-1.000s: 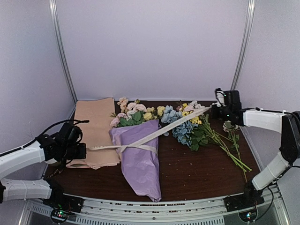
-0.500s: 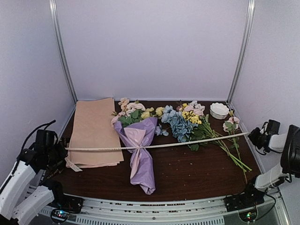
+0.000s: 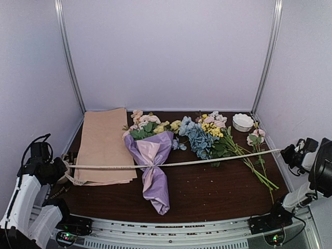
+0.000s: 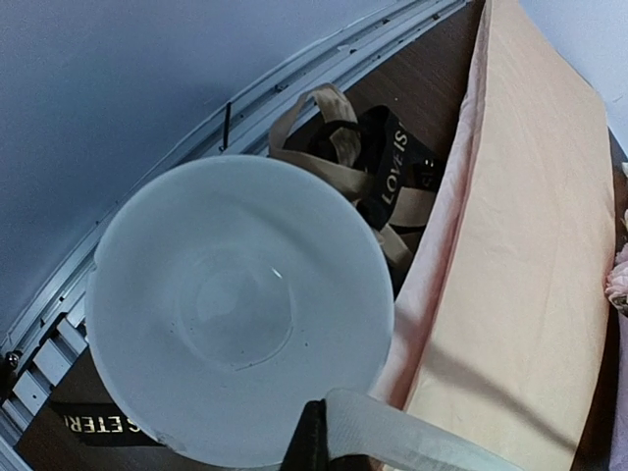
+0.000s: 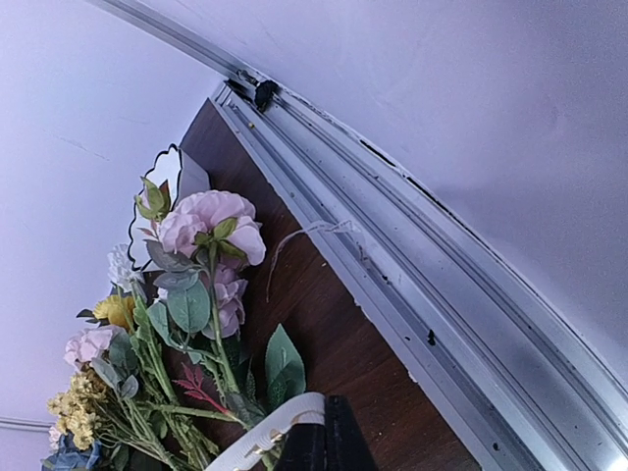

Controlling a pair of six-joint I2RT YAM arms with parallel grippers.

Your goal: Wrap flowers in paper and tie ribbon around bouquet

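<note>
Top external view is showing the left gripper (image 3: 60, 167) and right gripper (image 3: 288, 152) each pinching tight on an end of the ribbon (image 3: 207, 161), holding it taut across the table (image 3: 218, 193), likely to cinch the tie around the bouquet (image 3: 153, 168) lying mid-table between them

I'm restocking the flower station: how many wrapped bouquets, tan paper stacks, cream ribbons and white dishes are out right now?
wrapped bouquet: 1
tan paper stack: 1
cream ribbon: 1
white dishes: 2, the small dish and the large bowl
Total: 5
</note>
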